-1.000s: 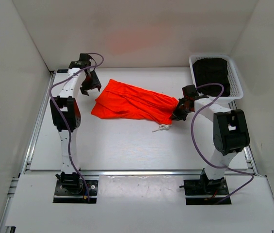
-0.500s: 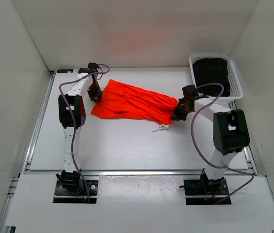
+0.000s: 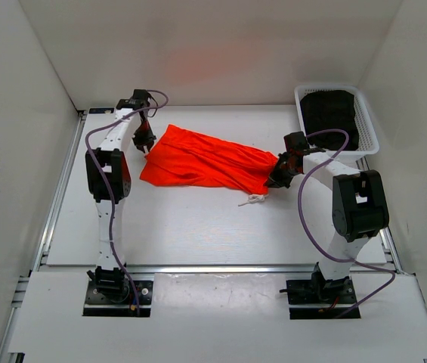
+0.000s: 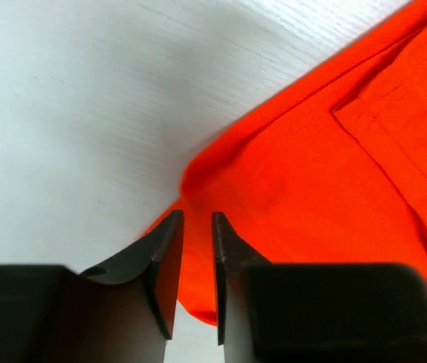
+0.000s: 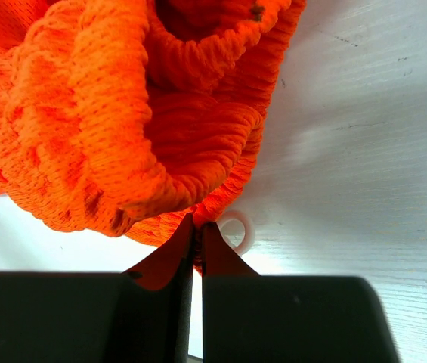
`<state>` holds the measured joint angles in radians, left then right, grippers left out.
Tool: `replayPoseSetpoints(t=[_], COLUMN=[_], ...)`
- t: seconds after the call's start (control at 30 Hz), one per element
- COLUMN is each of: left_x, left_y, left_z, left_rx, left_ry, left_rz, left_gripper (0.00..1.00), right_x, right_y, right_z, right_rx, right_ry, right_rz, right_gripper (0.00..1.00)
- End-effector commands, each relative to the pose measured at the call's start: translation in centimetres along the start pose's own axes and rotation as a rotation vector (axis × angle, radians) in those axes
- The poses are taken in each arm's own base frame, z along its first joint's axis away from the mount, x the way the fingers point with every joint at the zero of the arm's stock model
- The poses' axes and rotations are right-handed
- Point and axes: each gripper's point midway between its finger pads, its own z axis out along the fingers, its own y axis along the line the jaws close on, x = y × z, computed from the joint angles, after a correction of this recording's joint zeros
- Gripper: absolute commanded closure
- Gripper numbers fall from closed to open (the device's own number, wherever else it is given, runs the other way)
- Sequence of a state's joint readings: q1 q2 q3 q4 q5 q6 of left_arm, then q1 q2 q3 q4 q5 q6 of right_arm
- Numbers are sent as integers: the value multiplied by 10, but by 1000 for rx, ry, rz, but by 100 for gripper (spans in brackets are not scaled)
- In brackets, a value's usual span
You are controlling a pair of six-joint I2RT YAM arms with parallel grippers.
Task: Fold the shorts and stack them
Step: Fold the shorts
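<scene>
Fingers [image 5: 169, 265] of the right gripper [image 3: 278, 175] are pinched tight on the gathered waistband [image 5: 122, 136] of the shorts [image 3: 205, 159], with the white drawstring [image 3: 254, 199] curled on the table [image 3: 198, 227] just nearer than them. The orange-red shorts lie spread across mid-table, running back and left to the left gripper [image 4: 196, 219], whose fingers [image 4: 164, 265] stand a sliver apart astride the middle of the cloth's left edge; whether they nip it I cannot tell. Beyond, far right, a white basket [image 3: 367, 127] holds dark folded cloth [image 3: 330, 113].

the shorts [image 3: 205, 159] — bright orange, lying crumpled flat, waistband [image 5: 122, 113] toward the right
</scene>
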<state>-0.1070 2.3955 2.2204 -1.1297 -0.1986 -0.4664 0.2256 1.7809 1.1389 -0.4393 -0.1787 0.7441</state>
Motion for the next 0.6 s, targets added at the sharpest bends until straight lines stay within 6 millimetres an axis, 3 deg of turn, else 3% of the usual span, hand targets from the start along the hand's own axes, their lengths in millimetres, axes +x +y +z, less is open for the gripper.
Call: replayPoseSetpoints(t=[0.0, 0.03, 0.07, 0.3, 0.37, 0.43, 0.57], left_x=[-10, -10, -5, -9, -14, -6, -5], left_y=[3, 3, 3, -2, -4, 0, 6], left_z=[-35, -35, -31, -27, -26, -13, 3], left_rx=[28, 28, 28, 47, 52, 42, 75], left_ry=[-49, -49, -28, -46, -56, -12, 27], left_rz=[-2, -2, 2, -2, -4, -6, -36], left_gripper=[72, 87, 90, 90, 62, 49, 49], right_x=[-7, -7, -5, -6, -6, -6, -3], right_y=[8, 8, 7, 6, 6, 6, 3], right_z=[-14, -14, -16, -24, -24, -24, -22], right_rx=[-18, -18, -18, -12, -12, -12, -6], right_ry=[-36, -36, -36, -59, -59, -59, -53], right_rz=[-29, -29, -29, -32, -32, -32, -30], right_gripper=[100, 100, 100, 100, 100, 100, 100])
